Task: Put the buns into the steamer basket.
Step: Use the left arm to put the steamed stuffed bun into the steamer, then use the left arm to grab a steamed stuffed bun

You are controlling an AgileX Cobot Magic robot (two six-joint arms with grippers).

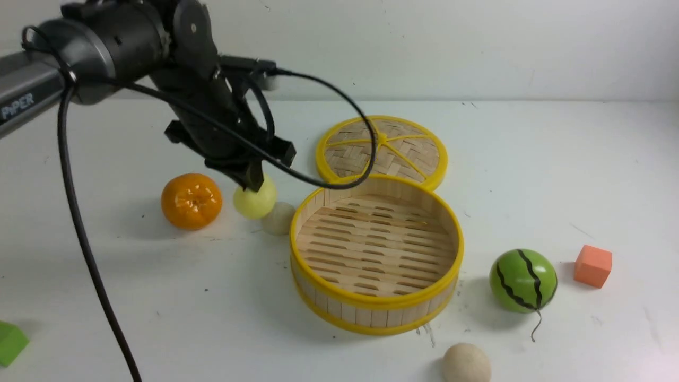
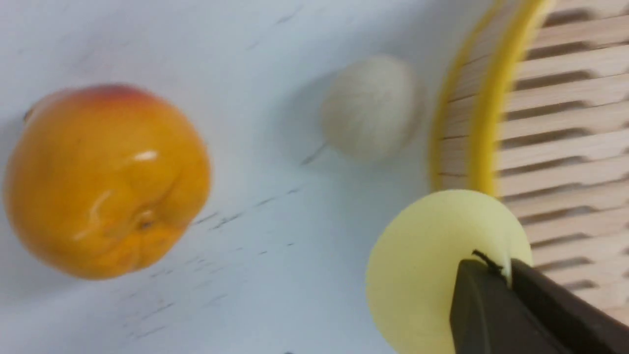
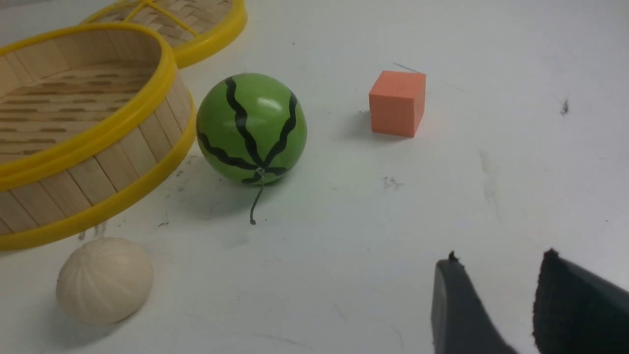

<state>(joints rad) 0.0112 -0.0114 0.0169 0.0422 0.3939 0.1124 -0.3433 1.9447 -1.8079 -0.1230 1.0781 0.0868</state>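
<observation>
My left gripper (image 1: 253, 183) is shut on the pale yellow bun (image 1: 256, 199), pinching its upper edge, just left of the steamer basket (image 1: 371, 305). In the left wrist view the gripper (image 2: 506, 270) holds the yellow bun (image 2: 427, 265) in front of the basket's yellow rim (image 2: 491, 123). One beige bun (image 1: 278, 218) lies on the table against the basket's left wall and also shows in the left wrist view (image 2: 371, 105). The other beige bun (image 1: 466, 363) lies in front of the basket. The basket is empty. My right gripper (image 3: 496, 265) is open and empty, near that bun (image 3: 104, 280).
An orange tangerine (image 1: 191, 201) sits left of the yellow bun. The woven lid (image 1: 382, 150) lies behind the basket. A green watermelon ball (image 1: 523, 280) and an orange cube (image 1: 593, 265) are to the right. A green block (image 1: 9, 342) is at the front left edge.
</observation>
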